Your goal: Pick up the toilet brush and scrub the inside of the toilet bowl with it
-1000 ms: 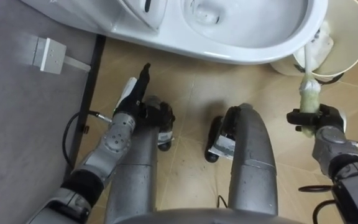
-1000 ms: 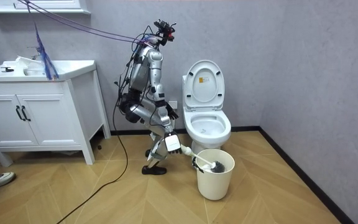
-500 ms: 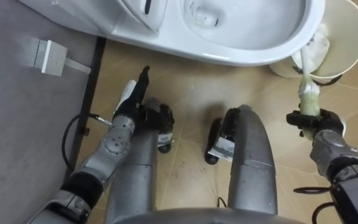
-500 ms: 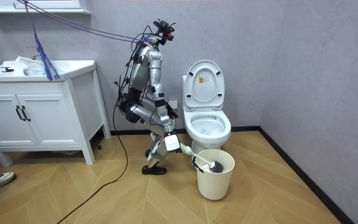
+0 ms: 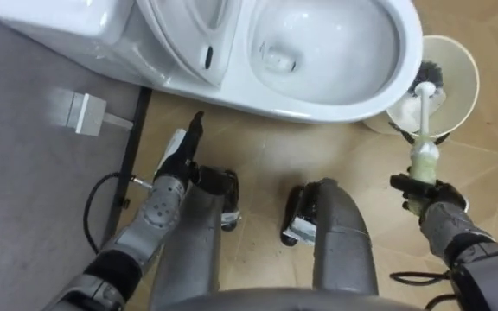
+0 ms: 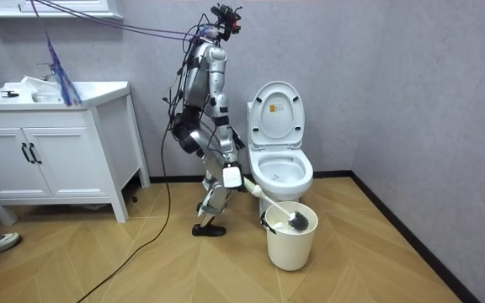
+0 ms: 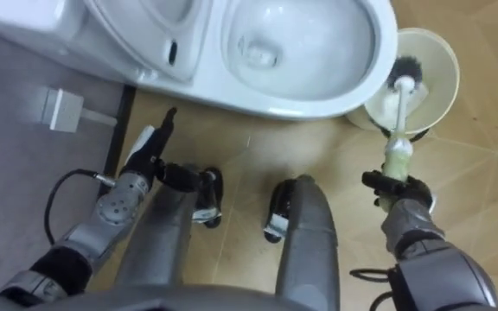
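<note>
Fingers of the right hand [image 5: 425, 192], at the frame's lower right, curl round the toilet brush [image 5: 422, 121] handle. Its dark bristle head sits at the mouth of the cream bucket [image 5: 469, 82], upper right, beside the open toilet [image 5: 335, 99]. Left hand [image 5: 178, 158], centre left, points straight-fingered toward the toilet.

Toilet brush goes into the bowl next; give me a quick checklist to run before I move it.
1. Right hand curled round the toilet brush handle: ok.
2. Brush head lifted clear of the bucket rim: cannot tell.
3. Brush head over the toilet bowl: not ok, it is over the bucket.
4. Toilet lid up, bowl open: ok.
5. Left hand open by the leg, off the brush's path: ok.
</note>
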